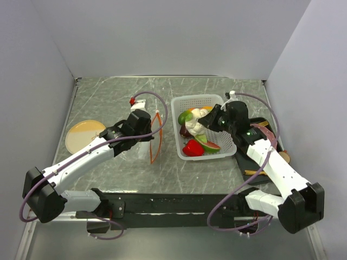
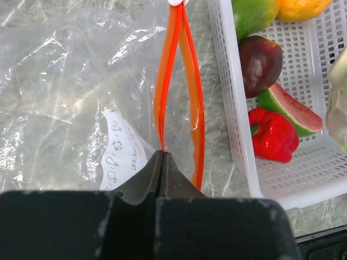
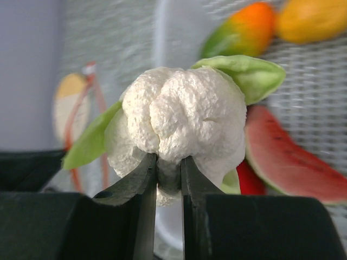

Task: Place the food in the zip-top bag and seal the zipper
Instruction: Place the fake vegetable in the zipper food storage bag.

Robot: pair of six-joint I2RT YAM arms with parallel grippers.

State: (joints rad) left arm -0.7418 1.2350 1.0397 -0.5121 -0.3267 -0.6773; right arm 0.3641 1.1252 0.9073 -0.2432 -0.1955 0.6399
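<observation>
The clear zip-top bag [image 2: 70,92] lies left of the white basket [image 1: 230,153], its mouth parted. My left gripper [image 2: 162,154] is shut on one side of the orange-red zipper [image 2: 168,81]; the other side bows away. From above, the left gripper [image 1: 146,123] sits at the zipper [image 1: 158,135]. My right gripper [image 3: 169,162] is shut on the base of the white cauliflower [image 3: 184,114], holding the cauliflower [image 1: 198,123] over the basket's left half. In the basket [image 2: 233,108] lie the red pepper [image 2: 274,135], watermelon slice [image 2: 287,108], purple ball [image 2: 260,62], mango [image 2: 255,16] and orange [image 2: 301,8].
A round beige plate [image 1: 85,135] lies at the table's left. A dark tray with thin yellow sticks [image 1: 261,124] sits behind my right arm, at the right edge. Grey walls close in the back and both sides.
</observation>
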